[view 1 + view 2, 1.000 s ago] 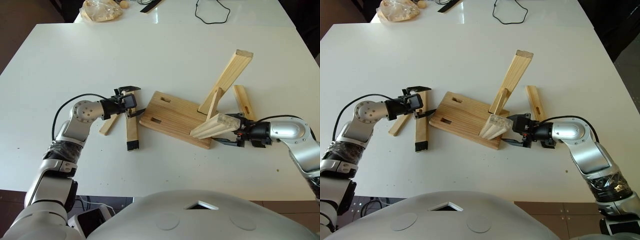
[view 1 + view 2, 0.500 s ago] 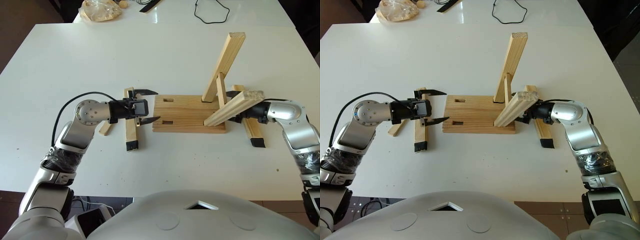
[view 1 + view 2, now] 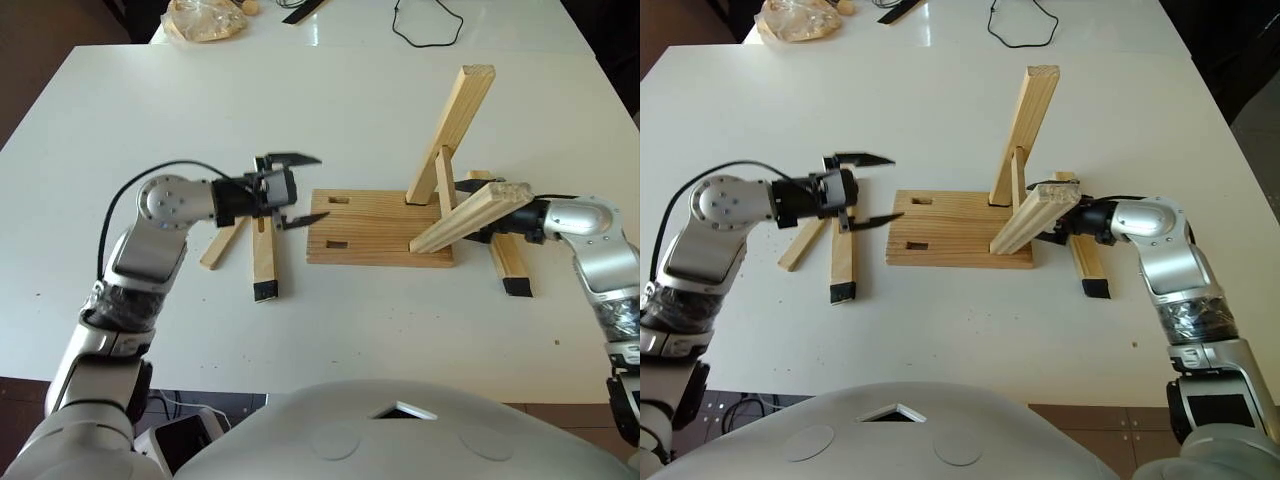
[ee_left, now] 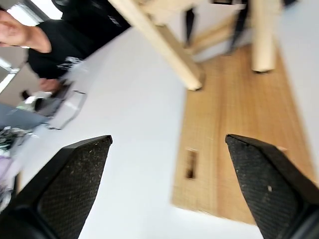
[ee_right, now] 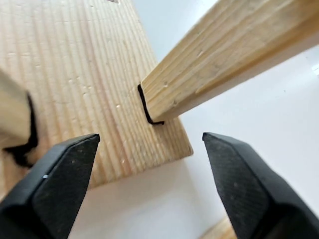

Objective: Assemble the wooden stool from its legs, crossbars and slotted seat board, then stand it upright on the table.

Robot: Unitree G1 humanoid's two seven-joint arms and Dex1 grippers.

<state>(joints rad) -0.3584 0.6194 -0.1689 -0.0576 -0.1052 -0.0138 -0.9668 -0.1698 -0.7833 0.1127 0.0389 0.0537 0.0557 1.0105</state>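
Nearest on the white table (image 3: 120, 120), a loose leg (image 3: 265, 262) with a black end and a shorter stick (image 3: 220, 245) are seen lying side by side below the left gripper (image 3: 322, 186). That gripper is held well above the table with its fingers spread wide and nothing between them, pointed at the near-left edge of the seat board (image 3: 375, 230). The board lies flat, with two slots left bare on its left side. At its right end a slanted leg (image 3: 462, 215) is set into a slot. The right gripper (image 5: 150, 137) is placed at this leg, its fingers (image 5: 50, 184) parted. A second loose leg (image 3: 510, 262) lies just beside the board. Behind, a tall leg (image 3: 452, 130) is stood tilted in the board, a thinner piece (image 3: 443, 180) against it. Farthest, a bag (image 3: 205, 18) and a cable (image 3: 425, 25) are seen.
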